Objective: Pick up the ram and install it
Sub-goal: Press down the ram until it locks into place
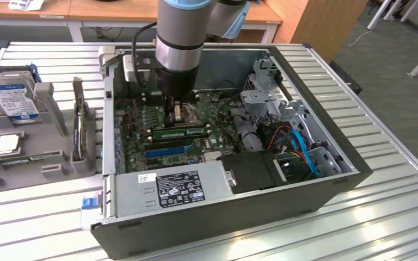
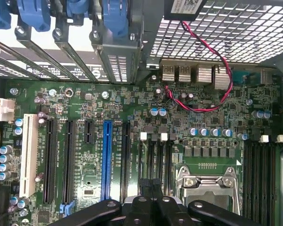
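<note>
A green ram with dark chips stands on edge on the motherboard, between the blue slot and the processor socket. My gripper hangs straight down inside the open computer case, just behind that stick. In the wrist view the gripper is shut, its black fingers pressed together with nothing between them. They sit over the black slots with white clips, beside the processor socket. Another green stick lies in the grey holder on the exterior view's left.
The case walls surround the arm. A power supply and a cable bundle fill the near and right side. A hard drive and a square chip rest in the grey holder. More black slots lie past the socket.
</note>
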Controlling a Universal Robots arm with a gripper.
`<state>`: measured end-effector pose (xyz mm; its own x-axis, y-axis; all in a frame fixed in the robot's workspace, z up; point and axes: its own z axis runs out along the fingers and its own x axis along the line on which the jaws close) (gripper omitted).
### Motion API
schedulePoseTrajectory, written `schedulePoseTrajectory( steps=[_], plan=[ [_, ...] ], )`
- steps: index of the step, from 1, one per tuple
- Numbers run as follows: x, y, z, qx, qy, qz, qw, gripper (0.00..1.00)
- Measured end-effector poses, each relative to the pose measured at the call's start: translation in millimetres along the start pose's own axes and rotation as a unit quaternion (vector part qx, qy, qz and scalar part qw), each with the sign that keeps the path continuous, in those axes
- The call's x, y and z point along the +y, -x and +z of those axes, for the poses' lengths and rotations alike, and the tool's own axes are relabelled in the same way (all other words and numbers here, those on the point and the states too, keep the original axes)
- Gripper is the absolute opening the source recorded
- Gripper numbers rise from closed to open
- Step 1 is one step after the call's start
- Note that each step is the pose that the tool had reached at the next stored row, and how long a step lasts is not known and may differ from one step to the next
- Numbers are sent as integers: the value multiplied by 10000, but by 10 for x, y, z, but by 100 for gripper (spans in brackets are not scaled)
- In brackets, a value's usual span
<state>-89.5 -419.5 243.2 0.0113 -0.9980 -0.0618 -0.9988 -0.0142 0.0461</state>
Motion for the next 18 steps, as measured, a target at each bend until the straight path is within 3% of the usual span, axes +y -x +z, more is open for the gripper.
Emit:
schedulePoseTrajectory(
  steps=[13,18],
  plan=[
    [-6,-7,117,0,0,0,10000,10],
    [-6,-7,119,1,0,0,10000,10]
  ],
)
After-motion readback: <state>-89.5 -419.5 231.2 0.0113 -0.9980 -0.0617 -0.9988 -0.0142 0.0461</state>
